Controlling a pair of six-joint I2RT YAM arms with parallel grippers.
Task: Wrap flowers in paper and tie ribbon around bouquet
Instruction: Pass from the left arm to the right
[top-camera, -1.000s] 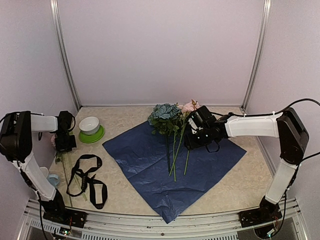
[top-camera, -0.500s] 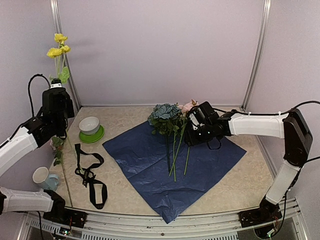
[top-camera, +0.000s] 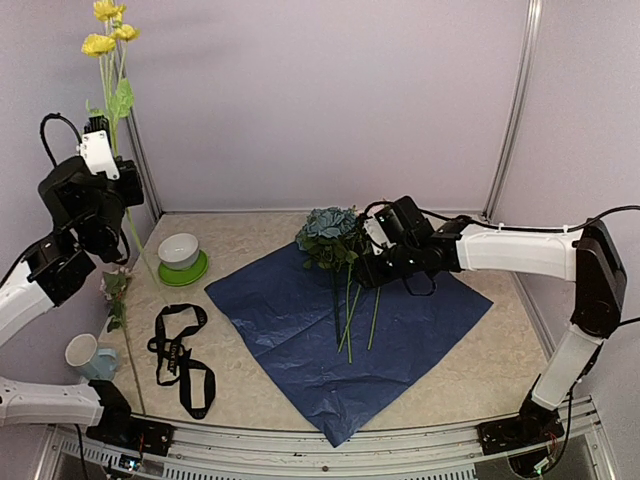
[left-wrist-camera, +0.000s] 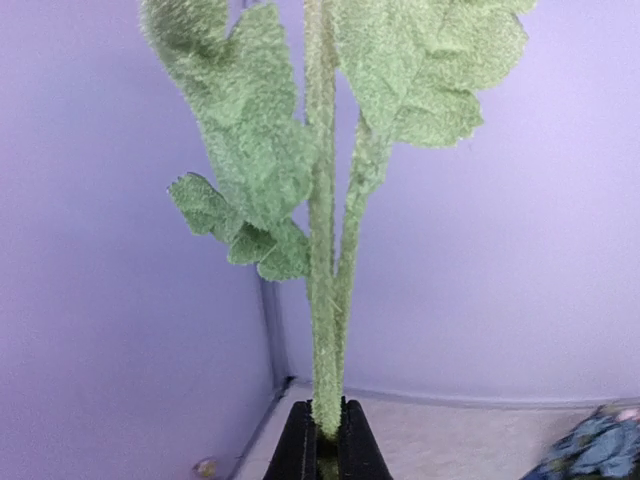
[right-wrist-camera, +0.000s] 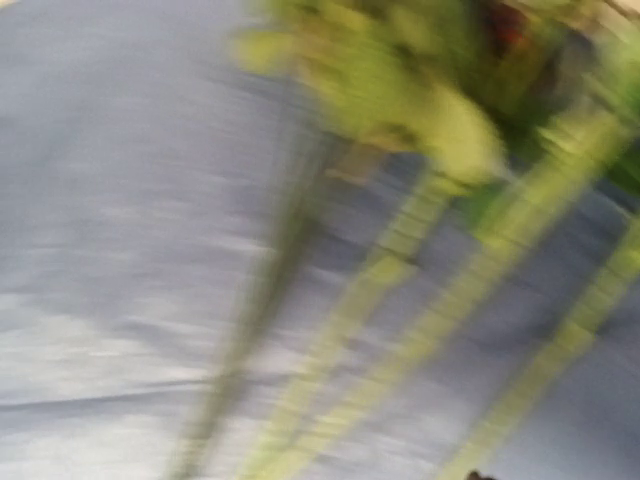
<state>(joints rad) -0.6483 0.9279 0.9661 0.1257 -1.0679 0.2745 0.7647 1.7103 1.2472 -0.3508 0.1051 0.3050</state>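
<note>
**A:** What's in the containers?

**B:** Just past the left corner of the large, thin navy-blue paper sheet (top-camera: 300, 330) you have a round white bowl (top-camera: 179, 248) sitting in a glossy green saucer (top-camera: 190, 274). I see only its smooth white inside. Further left of the sheet, and nearer to you, stands a pale blue mug (top-camera: 82, 353). I cannot tell what it holds.

**A:** And the flowers (top-camera: 340, 245)?

**B:** They are in three places. The ruffled blue-green hydrangea cluster (top-camera: 330, 226) lies at the sheet's far corner. Its thin green stems (top-camera: 350, 315) run across the crinkled sheet toward its middle. Your right jaws are down over those stems on the sheet's far side. That wrist view is a blur of green on blue, so I cannot tell how wide they stand, but they grip nothing.

**A:** My left?

**B:** Your left jaws are pinched tight on the fuzzy green stem (left-wrist-camera: 322, 300) of the tall yellow blooms (top-camera: 108, 25). It is held upright in the air, well left of the sheet, with felt-like lobed leaves (left-wrist-camera: 250, 150) above the grip. The long, narrow black fabric ribbon (top-camera: 178, 350) lies in loose loops on the counter (top-camera: 480, 370), left of the sheet's near-left edge.
</note>
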